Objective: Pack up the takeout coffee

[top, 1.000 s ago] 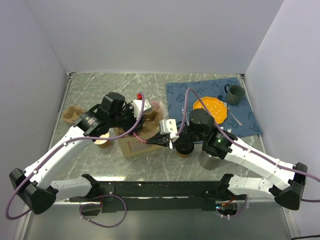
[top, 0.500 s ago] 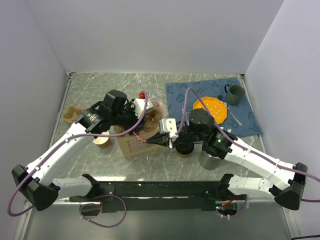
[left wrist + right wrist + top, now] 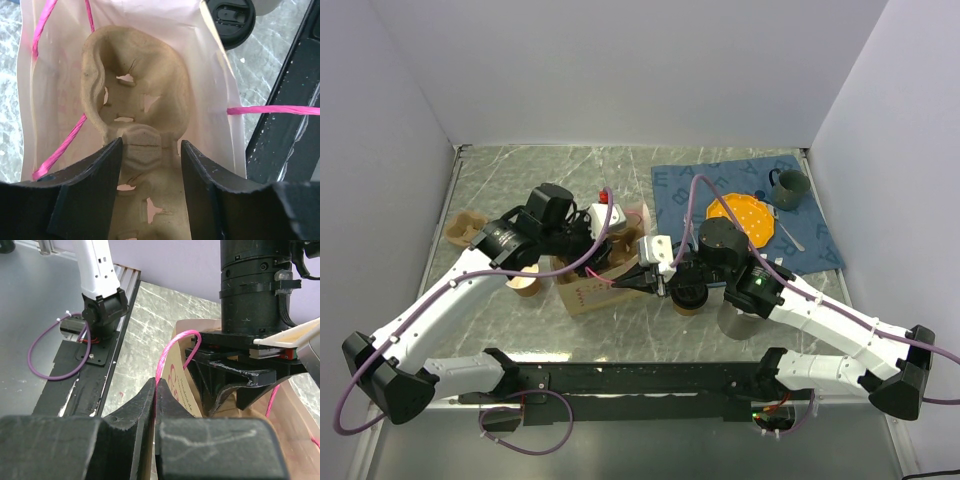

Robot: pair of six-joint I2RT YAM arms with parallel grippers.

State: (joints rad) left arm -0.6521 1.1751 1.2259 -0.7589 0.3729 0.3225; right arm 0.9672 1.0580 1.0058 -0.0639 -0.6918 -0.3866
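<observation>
1. A paper bag (image 3: pixel 575 292) stands mouth-up on the marbled table (image 3: pixel 520 170) between the two arms. The right gripper (image 3: pixel 155 390) is clamped tight on its pink handle (image 3: pixel 172 352). A steady outward pull there should keep the mouth wide.
2. A pulp cup carrier (image 3: pixel 135 75) lies inside the bag. The left gripper (image 3: pixel 151 145) hangs over it, jaws half-parted either side of the centre ridge, with no firm hold apparent. The carrier should sit flat, wells up, and the arm should lift straight out, clear of the bag walls.
3. The takeout coffee (image 3: pixel 688 297), lid on, stands upright on the table just outside the bag. It likely wants a grip on the cup wall below the lid, and a level descent into a well.
</observation>
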